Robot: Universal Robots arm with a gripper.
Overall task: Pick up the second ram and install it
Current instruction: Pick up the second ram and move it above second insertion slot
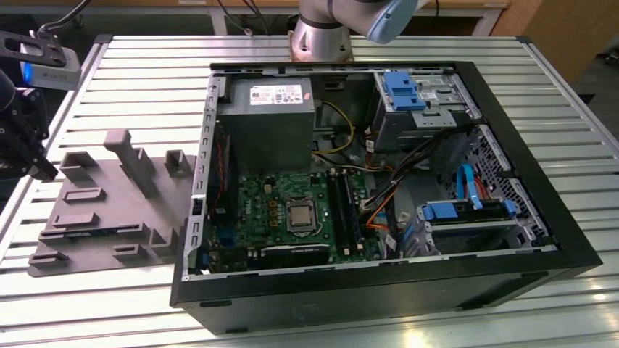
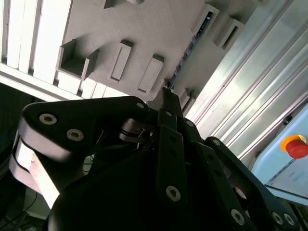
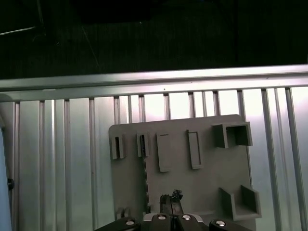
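Note:
The second ram (image 3: 145, 178) stands on edge in a slot of the light grey tray (image 3: 207, 173), a thin dark strip with a row of small chips (image 2: 192, 43). In the exterior view it is a thin bluish line (image 1: 97, 233) near the tray's front. My gripper (image 3: 171, 198) hovers above the tray with its fingertips (image 2: 166, 96) pressed together and nothing between them. It hangs at the exterior view's left (image 1: 39, 170), over the tray's (image 1: 116, 210) outer edge and clear of the ram.
An open computer case (image 1: 387, 167) lies at the exterior view's right of the tray, its motherboard slots (image 1: 343, 210) facing up among cables. The tray carries raised blocks and a tall post (image 1: 130, 163). A red button (image 2: 296, 147) sits on a pale box beyond the table edge.

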